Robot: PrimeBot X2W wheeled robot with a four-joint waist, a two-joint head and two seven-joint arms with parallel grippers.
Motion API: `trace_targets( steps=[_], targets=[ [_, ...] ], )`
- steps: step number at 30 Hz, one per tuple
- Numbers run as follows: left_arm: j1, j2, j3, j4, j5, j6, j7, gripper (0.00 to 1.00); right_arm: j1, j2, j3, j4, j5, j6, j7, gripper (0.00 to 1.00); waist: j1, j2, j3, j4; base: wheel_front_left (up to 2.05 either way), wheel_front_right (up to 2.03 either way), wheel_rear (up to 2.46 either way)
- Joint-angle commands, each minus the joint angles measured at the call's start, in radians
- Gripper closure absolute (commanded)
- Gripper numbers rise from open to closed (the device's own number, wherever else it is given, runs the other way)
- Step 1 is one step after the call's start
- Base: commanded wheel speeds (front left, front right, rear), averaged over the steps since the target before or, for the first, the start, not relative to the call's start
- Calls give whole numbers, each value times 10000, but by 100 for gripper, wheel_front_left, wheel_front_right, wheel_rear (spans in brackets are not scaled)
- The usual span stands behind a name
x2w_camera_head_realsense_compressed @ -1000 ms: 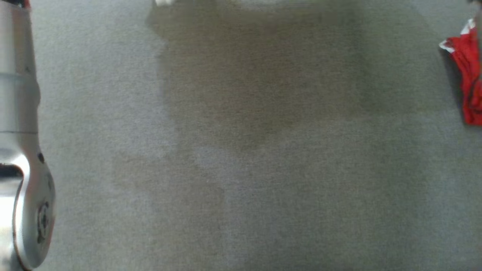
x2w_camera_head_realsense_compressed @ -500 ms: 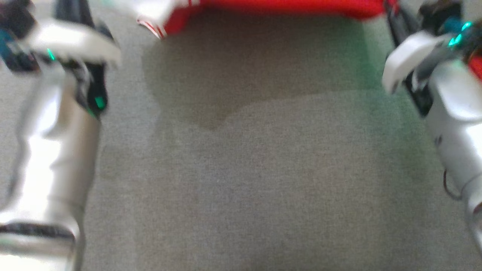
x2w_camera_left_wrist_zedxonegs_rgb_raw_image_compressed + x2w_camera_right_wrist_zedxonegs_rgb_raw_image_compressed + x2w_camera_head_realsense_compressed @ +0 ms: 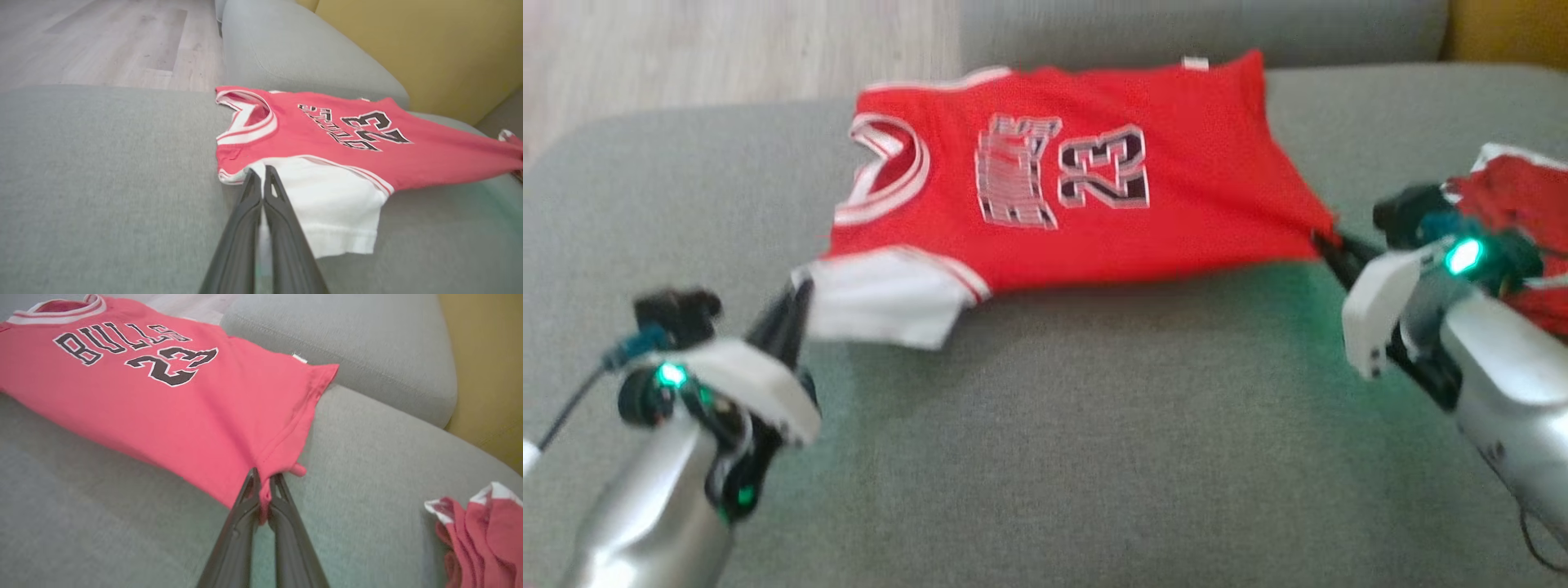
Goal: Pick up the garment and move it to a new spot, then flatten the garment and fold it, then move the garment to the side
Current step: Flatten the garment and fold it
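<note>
Jersey, lately just a red strip atop the head view, shows whole now the camera has lifted, stretched along the sofa cushion's far edge between left gripper pinching its white flap and right gripper pinching its hem corner, so flattening seems underway.

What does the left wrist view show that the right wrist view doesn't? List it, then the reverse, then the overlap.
Left wrist view: the left gripper shut on the white sleeve. Right wrist view: the right gripper shut on the red hem corner. Both: the number 23 jersey, the grey sofa, the yellow backrest.
</note>
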Motion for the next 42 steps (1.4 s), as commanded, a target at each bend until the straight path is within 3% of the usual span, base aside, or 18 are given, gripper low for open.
trace_targets(
  steps=[1, 5, 11, 24, 30, 42],
  targets=[
    [-218, 583, 283, -477, -65, 17, 123, 100, 146, -384, 198, -362, 292, 33, 148, 100, 3, 0, -509, -40, 0, 0, 0],
    [660, 956, 16, -1306, -232, 24, 737, 100, 492, -1066, 1107, -1181, 953, 33, 707, 100, 3, 0, -1015, -87, 0, 0, 0],
    [1797, 1420, -79, -2708, -541, 389, 1398, 100, 940, -1787, 2059, -2125, 1928, 33, 1502, 100, 3, 0, -1459, -156, 0, 0, 0],
    [3703, 2350, -77, -5657, -1375, 1236, 2668, 100, 1711, -3183, 2974, -4504, 3819, 33, 2815, 100, 3, 0, -1817, -168, 0, 0, 0],
    [3532, 2570, -131, -5869, -931, 1431, 2686, 100, 1620, -3178, 2892, -4535, 3851, 33, 2779, 100, 3, 0, -1745, -159, 0, 0, 0],
    [2160, 2640, 51, -5252, -842, 1370, 3148, 100, 1004, -2638, 2478, -3966, 3982, 33, 2871, 100, 3, 0, -1139, -281, 0, 0, 0]
  ],
)
